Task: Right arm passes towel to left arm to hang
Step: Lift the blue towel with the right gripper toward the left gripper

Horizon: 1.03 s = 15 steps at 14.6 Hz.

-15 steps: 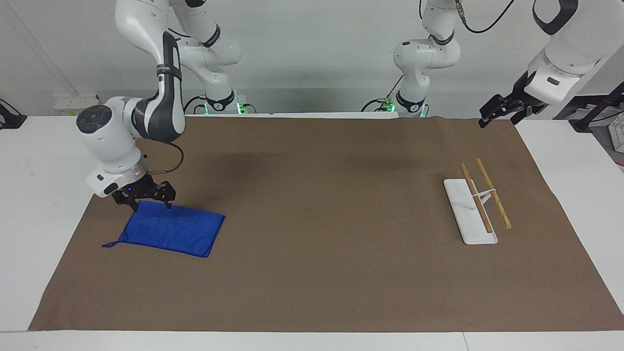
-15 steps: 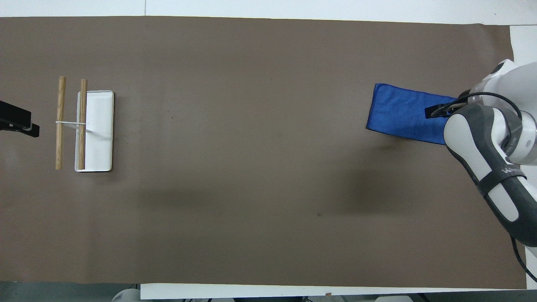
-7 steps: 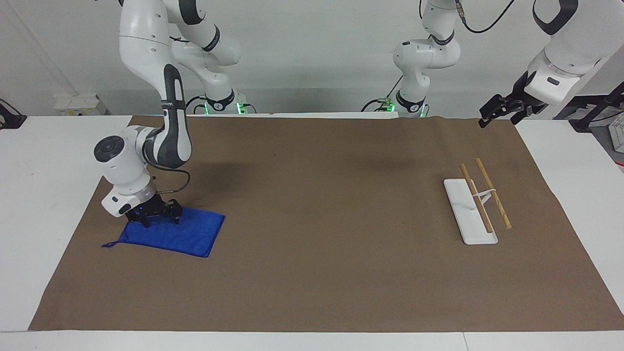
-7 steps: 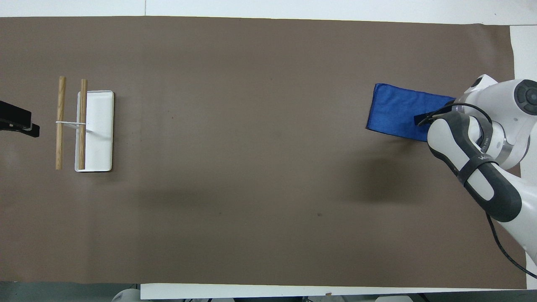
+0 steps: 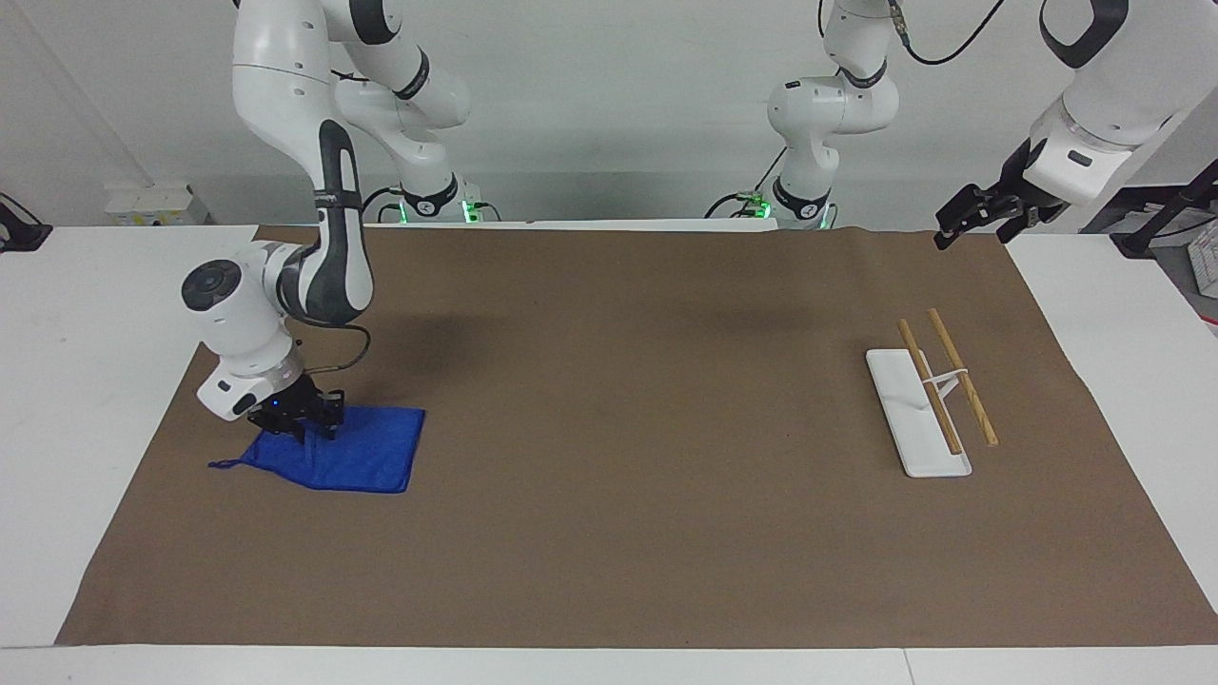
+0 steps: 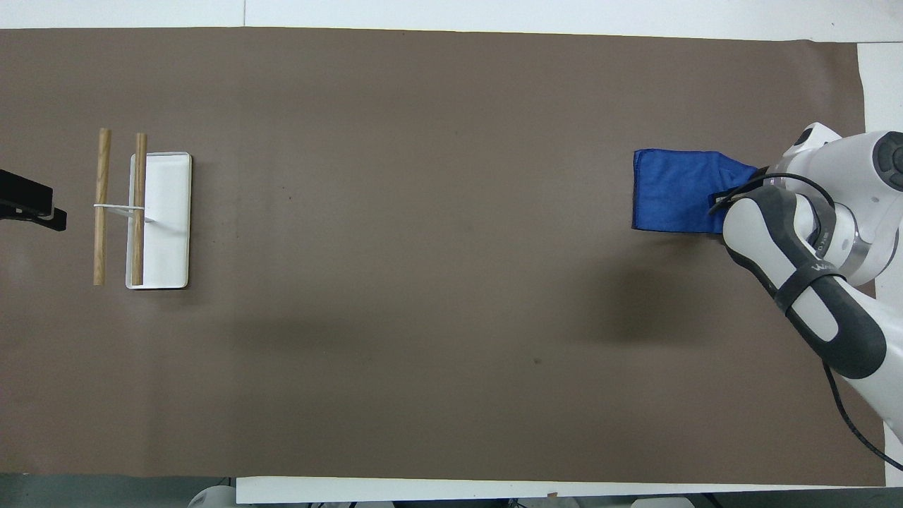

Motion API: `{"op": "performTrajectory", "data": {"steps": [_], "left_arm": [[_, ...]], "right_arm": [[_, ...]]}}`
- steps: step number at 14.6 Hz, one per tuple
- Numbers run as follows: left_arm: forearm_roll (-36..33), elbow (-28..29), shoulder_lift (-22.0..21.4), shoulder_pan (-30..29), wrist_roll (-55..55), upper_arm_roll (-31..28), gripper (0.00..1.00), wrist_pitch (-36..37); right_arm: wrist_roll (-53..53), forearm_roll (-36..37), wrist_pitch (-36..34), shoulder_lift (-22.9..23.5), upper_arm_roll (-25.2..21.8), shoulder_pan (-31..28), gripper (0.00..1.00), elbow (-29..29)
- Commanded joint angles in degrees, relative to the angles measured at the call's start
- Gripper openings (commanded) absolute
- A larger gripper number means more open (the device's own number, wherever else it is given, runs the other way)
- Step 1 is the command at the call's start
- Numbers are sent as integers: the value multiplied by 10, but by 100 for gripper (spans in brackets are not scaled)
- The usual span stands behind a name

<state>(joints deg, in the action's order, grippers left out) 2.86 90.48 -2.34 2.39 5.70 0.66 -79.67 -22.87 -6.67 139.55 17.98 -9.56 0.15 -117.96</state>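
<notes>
The bright blue towel (image 5: 362,455) lies on the brown mat at the right arm's end of the table, with its loop string (image 5: 219,464) at one corner. It also shows in the overhead view (image 6: 670,201). My right gripper (image 5: 306,430), with its blue light on, is down on the towel's edge nearest the robots and closing on it, and the cloth is bunched there. In the overhead view the arm hides most of the right gripper (image 6: 719,201). My left gripper (image 5: 961,221) waits in the air over the mat's edge at the left arm's end, and shows in the overhead view (image 6: 32,204).
A white rack base (image 5: 904,419) with two wooden rods (image 5: 963,377) stands at the left arm's end of the table. It also shows in the overhead view (image 6: 169,219). The brown mat (image 5: 628,400) covers most of the white table.
My right gripper came down onto the towel and is closing on its edge. The towel's edge bunched up and the cloth shifted slightly. The left arm has not moved.
</notes>
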Motion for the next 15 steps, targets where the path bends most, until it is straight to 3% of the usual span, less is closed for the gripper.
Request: {"op": "performTrajectory", "data": {"steps": [1,5,10,13,15], "left_arm": [[4,3,-6,-4,-1,1,100,-5],[4,3,-6,-4,-1,1,100,-5],[4,3,-6,-4,-1,1,100,-5],[4,3,-6,-4,-1,1,100,-5],[4,3,-6,-4,-1,1,100,-5]], "right_arm": [[-19,-19,-40,1,2,-5,0,15],[31,-20,-165,-28,6,2,0,62],[331,-23,-369,-81,68,48,0,140],[480,-157,-396,-96,117,54,0,146],[604,-196,-381,-101,174,60,0,164]]}}
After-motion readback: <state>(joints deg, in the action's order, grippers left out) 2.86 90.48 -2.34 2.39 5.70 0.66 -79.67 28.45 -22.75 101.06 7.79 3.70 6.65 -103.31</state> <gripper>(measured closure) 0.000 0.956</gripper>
